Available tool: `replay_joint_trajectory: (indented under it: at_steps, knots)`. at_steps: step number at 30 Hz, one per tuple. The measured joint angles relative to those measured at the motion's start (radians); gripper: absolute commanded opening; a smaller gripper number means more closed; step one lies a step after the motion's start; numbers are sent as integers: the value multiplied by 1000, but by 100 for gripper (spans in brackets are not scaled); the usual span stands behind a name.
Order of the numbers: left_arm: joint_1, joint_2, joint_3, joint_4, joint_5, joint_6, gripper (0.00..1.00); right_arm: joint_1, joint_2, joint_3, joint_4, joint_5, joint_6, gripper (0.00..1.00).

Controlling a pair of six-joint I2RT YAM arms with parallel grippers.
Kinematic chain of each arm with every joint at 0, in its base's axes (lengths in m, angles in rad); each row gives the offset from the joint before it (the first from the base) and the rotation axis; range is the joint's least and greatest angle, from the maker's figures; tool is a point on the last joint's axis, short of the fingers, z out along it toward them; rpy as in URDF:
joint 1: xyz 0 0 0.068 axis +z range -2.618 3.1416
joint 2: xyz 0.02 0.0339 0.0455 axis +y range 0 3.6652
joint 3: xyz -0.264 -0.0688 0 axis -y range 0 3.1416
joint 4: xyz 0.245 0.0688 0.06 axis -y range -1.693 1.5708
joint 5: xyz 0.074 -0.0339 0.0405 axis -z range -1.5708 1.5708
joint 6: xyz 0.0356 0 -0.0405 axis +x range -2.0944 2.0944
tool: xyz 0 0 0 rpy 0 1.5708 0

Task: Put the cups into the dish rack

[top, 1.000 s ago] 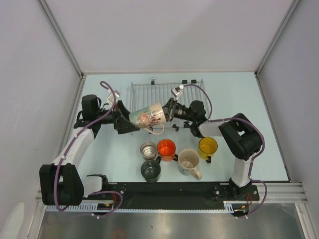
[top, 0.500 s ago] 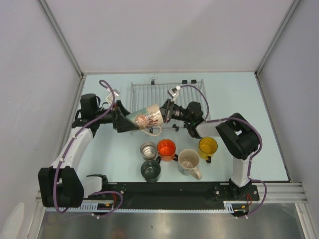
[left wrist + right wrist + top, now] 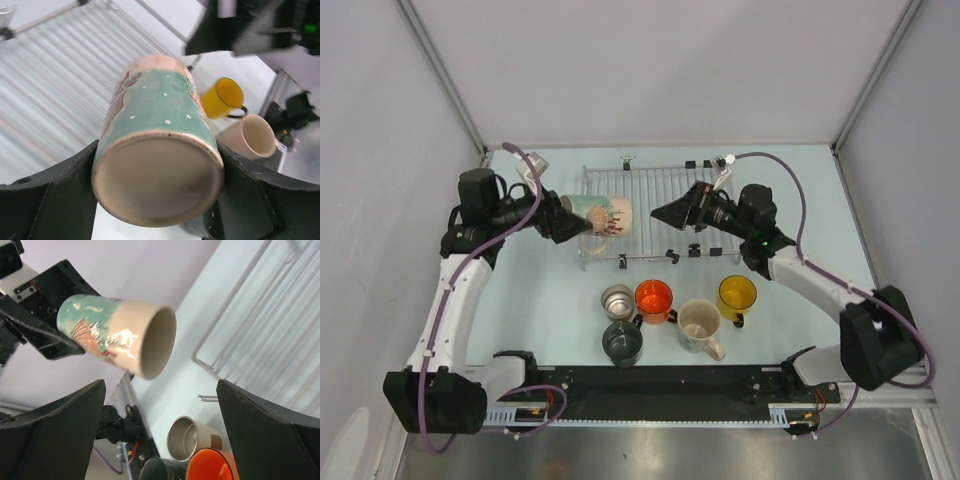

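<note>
Working over a pale desk (image 3: 520, 300), at the dish rack (image 3: 655, 195) on its far side, with no mug seen set in it. Carrying the first load: gripping a printed cream mug (image 3: 600, 213) on its side above the rack's left end, base end clamped between the left fingers (image 3: 55, 200), mouth facing right. Leaving five more on the desk in front of the rack: cream mug (image 3: 700, 325), yellow mug (image 3: 737, 293), orange mug (image 3: 654, 297), grey-green mug (image 3: 622, 342), steel mug (image 3: 617, 299). Holding the right fingers (image 3: 55, 430) spread wide and empty over the rack's right half. Next, probably: turning the carried mug mouth-down, lowering onto the bars, then letting go.
</note>
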Motion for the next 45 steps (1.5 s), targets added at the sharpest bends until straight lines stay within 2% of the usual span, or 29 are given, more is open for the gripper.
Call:
replay_joint_trajectory:
  at_steps: [4, 9, 16, 26, 33, 40, 43, 44, 45]
  knots:
    - [-37, 82, 82, -42, -166, 26, 1, -3, -120, 15, -190, 72, -123, 100]
    - [-170, 277, 178, -68, -394, 76, 0, -10, -188, 15, -343, 151, -213, 100]
    - [-247, 557, 406, -134, -586, 106, 0, -10, -216, 14, -449, 224, -289, 100]
    - [-290, 750, 683, -144, -879, 195, 0, 11, -217, -12, -507, 277, -351, 100]
    - [-343, 869, 713, -174, -957, 239, 0, 21, -206, -18, -515, 291, -367, 100]
    - [-353, 875, 702, -150, -963, 246, 0, 21, -204, -22, -515, 295, -375, 100]
    - [-353, 875, 700, -142, -965, 247, 32, 21, -204, -32, -515, 296, -376, 100]
    - [-353, 875, 700, -143, -966, 247, 55, 21, -204, -35, -516, 298, -376, 100]
    - [-353, 875, 700, -142, -966, 247, 65, 22, -204, -38, -517, 299, -376, 100]
